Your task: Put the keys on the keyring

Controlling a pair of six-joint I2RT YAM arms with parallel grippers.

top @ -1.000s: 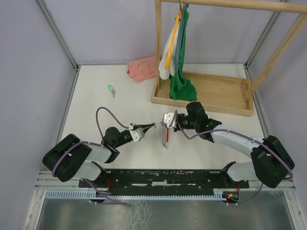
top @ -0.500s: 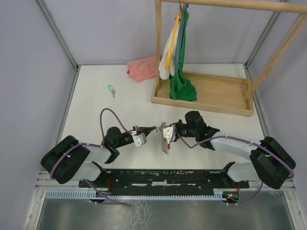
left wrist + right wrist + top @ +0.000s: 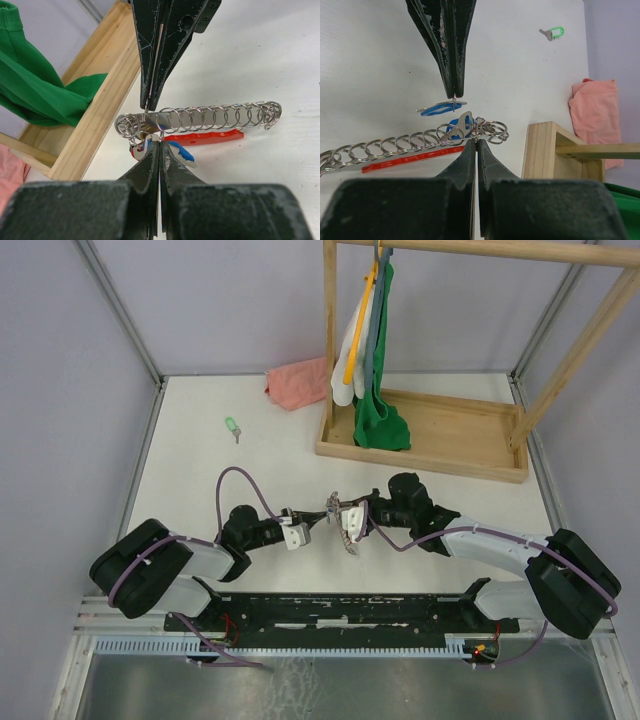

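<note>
Near the front edge of the smooth white worktop (image 3: 190, 480), my left gripper (image 3: 159, 145) pinched the oval-headed blue key (image 3: 181, 151) while my right gripper (image 3: 476, 140) clamped the end loop of the coiled-wire keyring (image 3: 210, 116) above its flat red strap (image 3: 205, 136), the green key (image 3: 232, 426) lying toward the far-left corner.

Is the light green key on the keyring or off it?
Off. The light green key lies alone on the table, far from the keyring.

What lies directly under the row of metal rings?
A red strap runs under the rings, with a blue key at its end. Where strap and rings join is covered by the left claw.
</note>
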